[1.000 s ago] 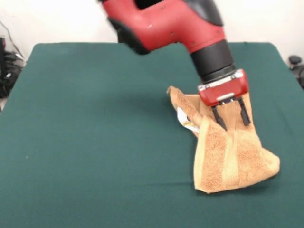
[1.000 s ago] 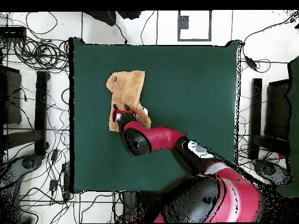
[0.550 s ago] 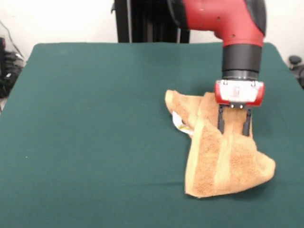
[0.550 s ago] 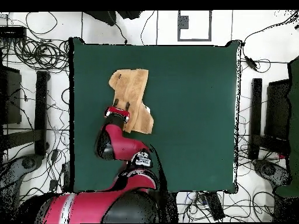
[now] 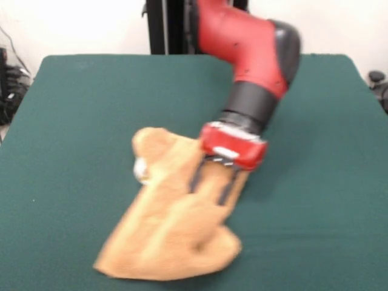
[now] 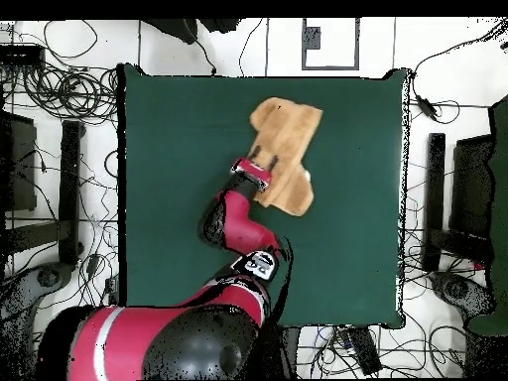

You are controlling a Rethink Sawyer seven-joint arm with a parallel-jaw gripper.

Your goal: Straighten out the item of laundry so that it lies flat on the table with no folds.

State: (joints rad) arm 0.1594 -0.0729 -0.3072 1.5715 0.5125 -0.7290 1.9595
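Towel point(image 5: 173, 227) lies crumpled w/ folds on green tabletop point(image 5: 73, 121), toward the front edge in front view. Gripper point(image 5: 211, 183) sits over its upper part, fingers point(image 5: 196, 177) spread wide, pressing on the cloth; actual pinch can't be told. No readable writing; small white tag point(image 5: 140, 170) at towel's edge, blurred. Overhead view adds towel's outline point(image 6: 286, 149) and floor cables point(image 6: 69, 89).
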